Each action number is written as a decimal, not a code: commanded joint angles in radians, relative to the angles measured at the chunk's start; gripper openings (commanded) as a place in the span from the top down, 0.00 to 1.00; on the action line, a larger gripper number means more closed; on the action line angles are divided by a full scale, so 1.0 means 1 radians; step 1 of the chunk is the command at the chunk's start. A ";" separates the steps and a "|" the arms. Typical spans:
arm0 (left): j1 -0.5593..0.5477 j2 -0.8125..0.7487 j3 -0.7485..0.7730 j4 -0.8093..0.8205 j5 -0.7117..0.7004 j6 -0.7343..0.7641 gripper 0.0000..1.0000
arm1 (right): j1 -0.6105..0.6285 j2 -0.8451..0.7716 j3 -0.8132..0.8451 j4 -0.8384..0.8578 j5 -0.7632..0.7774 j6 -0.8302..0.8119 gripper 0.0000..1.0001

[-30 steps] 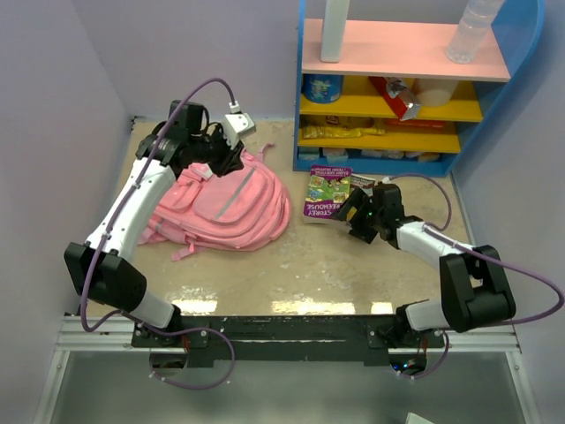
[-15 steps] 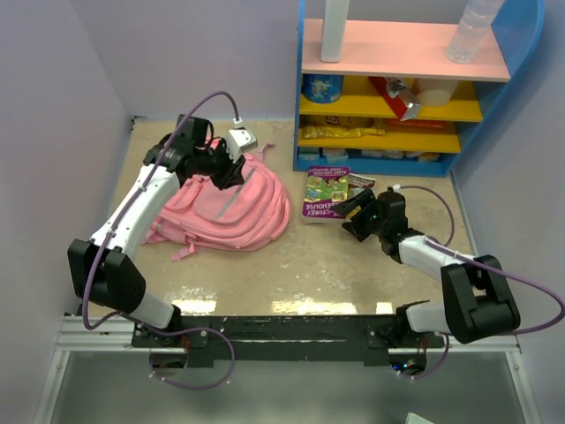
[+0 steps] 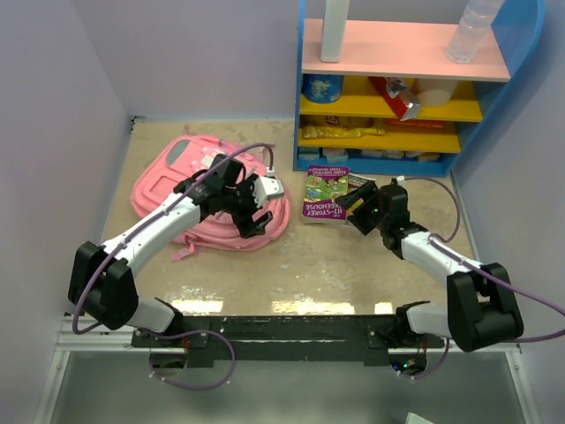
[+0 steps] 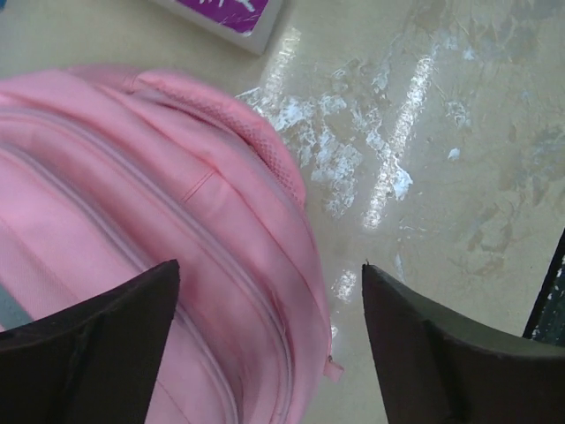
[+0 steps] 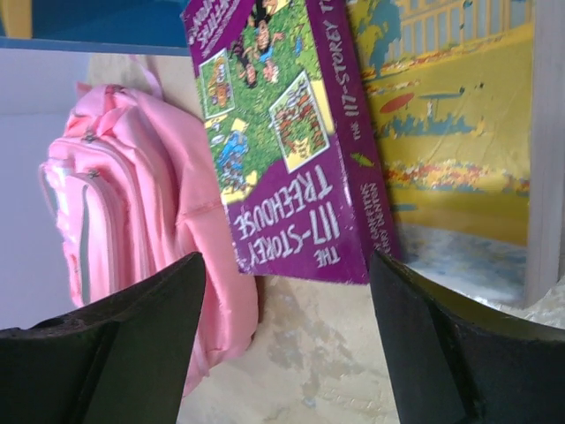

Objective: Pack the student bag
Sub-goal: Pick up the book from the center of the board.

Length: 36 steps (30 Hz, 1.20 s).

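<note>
The student bag [image 3: 168, 190] is a big pink backpack lying flat on the left of the table, with a grey patch near its far end. My left gripper [image 3: 256, 216] hovers open over the bag's near right edge. In the left wrist view the bag's zippered side [image 4: 177, 247] fills the left, and nothing is between the open left gripper [image 4: 269, 265]. My right gripper [image 3: 351, 205] stands open just right of a purple book [image 3: 325, 193]. In the right wrist view the book [image 5: 291, 177] lies ahead of the empty right gripper [image 5: 287, 256], with the bag [image 5: 141, 203] to its left.
A blue shelf unit [image 3: 397, 88] with yellow and pink boards stands at the back right, holding packets, jars and a bottle. A second, yellow-covered book [image 5: 459, 132] lies under and beside the purple one. Side walls close in the table on the left and right.
The left gripper let go of the bag's top and swung down to its near right edge. The bag dropped flat and spread to the far left. The right gripper rose a little beside the purple book.
</note>
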 commanded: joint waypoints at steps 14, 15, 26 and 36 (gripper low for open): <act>-0.146 -0.062 -0.090 0.251 -0.551 0.014 0.00 | 0.001 0.259 0.100 0.070 0.023 -0.078 0.25; -0.146 -0.063 -0.079 0.251 -0.560 0.014 0.00 | 0.004 0.270 0.091 0.087 0.011 -0.070 0.26; 0.015 -0.036 0.070 0.094 -0.402 0.012 0.00 | 0.023 0.356 0.054 0.151 -0.018 -0.049 0.34; 0.015 -0.072 -0.016 0.042 -0.292 0.001 0.00 | 0.021 0.359 0.040 0.181 -0.020 -0.040 0.50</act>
